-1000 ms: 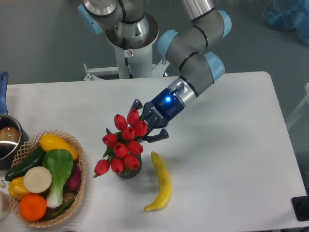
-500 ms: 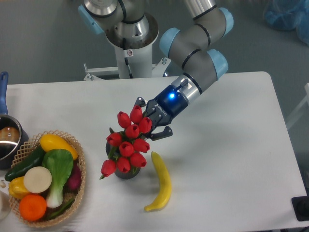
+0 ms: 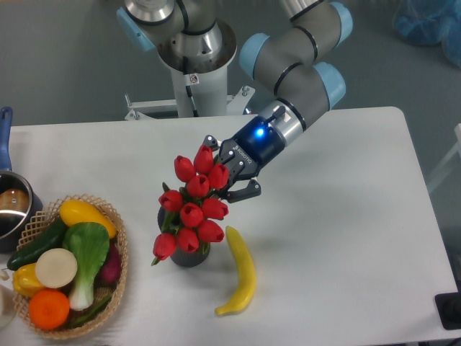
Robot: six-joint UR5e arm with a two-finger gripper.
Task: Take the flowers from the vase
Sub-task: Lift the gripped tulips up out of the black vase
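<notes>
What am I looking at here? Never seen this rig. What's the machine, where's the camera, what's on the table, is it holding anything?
It is one robot arm, grey with blue joint caps, mounted behind a white table. The single picture comes from a fixed camera looking down from the front. At the arm's end sits a two-finger gripper, with a blue light glowing just behind it. The gripper is closed around the upper part of the flowers, a bunch of red tulips. Their lower part still hangs over the mouth of the vase, a short dark one, so they are not clearly out yet. Beside the vase lies a banana. At the left are a wicker basket of vegetables and fruit, and a steel pot with a blue handle.
</notes>
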